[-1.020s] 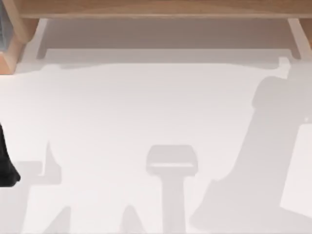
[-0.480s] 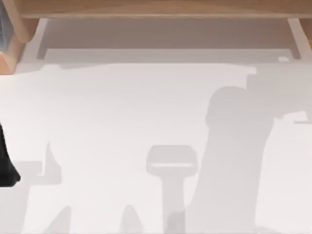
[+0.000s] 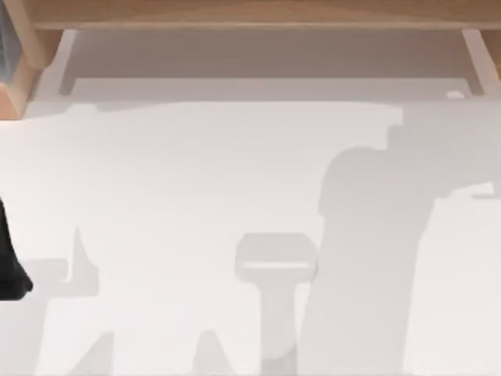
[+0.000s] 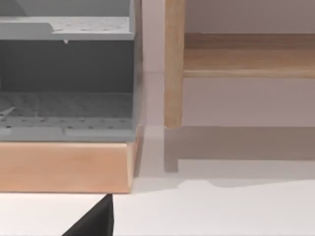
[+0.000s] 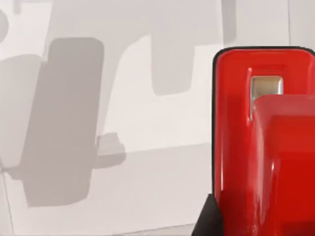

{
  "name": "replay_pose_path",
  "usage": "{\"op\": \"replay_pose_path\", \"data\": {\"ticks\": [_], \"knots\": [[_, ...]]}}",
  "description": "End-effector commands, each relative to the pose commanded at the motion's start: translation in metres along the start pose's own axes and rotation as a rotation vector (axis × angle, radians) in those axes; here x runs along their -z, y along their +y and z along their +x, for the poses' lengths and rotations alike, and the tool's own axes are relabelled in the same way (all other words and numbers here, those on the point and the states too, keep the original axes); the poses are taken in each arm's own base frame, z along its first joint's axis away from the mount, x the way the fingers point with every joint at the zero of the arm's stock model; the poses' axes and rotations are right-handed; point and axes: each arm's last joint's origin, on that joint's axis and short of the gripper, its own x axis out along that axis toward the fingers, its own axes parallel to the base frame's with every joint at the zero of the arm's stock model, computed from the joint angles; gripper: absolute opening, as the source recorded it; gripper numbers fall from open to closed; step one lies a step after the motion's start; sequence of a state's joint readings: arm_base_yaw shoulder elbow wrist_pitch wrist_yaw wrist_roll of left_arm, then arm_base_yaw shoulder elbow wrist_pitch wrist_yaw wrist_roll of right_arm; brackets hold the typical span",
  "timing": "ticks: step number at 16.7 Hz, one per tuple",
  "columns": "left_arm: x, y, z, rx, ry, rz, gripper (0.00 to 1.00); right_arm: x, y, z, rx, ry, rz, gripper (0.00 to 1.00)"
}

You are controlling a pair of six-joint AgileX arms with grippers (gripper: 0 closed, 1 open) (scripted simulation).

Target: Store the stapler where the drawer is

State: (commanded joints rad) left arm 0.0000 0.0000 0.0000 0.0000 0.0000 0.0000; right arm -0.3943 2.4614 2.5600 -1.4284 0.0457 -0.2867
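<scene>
**A:** Where is the stapler?

**B:** The red stapler [image 5: 263, 142] sits large and close in the right wrist view, glossy, with a black edge and a small metal plate near its front. The white table [image 3: 196, 172] lies beneath it, crossed by grey shadows.

**A:** How far along is the task?

**B:** I judge it midway. The stapler looks lifted and carried, and it is not yet in the drawer [image 3: 266, 59]. Travel and release remain.

**A:** And the jaws?

**B:** I cannot tell how far apart the right arm's jaws are. A dark part touches the stapler's near end, so a hold seems likely. The left arm [image 3: 9, 262] rests at the table's left edge, near a grey shelf unit [image 4: 66, 78].
</scene>
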Motion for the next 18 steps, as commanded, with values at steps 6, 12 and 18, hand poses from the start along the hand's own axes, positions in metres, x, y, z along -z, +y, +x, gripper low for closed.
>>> {"op": "replay_pose_path", "data": {"ticks": [6, 12, 18], "knots": [[0.0, 0.0, 0.0, 0.0, 0.0, 0.0, 1.0, 0.006, 0.017, 0.097, -0.112, 0.2, -0.107, 0.0], [0.0, 0.0, 0.0, 0.0, 0.0, 0.0, 1.0, 0.007, 0.017, 0.1, -0.116, 0.208, -0.109, 0.08], [0.0, 0.0, 0.0, 0.0, 0.0, 0.0, 1.0, 0.007, 0.017, 0.1, -0.116, 0.208, -0.109, 0.53]]}}
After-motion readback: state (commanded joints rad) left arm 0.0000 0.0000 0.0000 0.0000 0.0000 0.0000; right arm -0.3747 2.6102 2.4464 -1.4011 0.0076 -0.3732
